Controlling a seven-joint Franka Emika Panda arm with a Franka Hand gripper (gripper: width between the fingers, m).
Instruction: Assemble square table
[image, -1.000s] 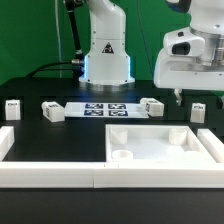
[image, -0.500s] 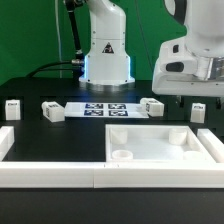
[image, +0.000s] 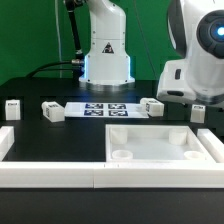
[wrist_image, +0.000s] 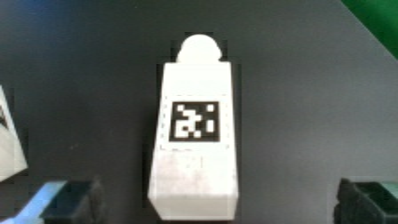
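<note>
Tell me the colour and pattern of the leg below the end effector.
White leg with a black-and-white square tag; clearest in wrist view.

Marker board (image: 105, 109) flat on black table (image: 60, 138), mid-rear. White border rail (image: 50, 178) along front edge. Green backdrop (image: 30, 30) behind.

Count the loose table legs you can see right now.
4, by the exterior view's sides: one leg far left, one off the marker board's left end, one off its right end, one far right below the gripper. None looks hidden.

Arm (image: 186, 78) seemingly above a leg (image: 198, 109)
</note>
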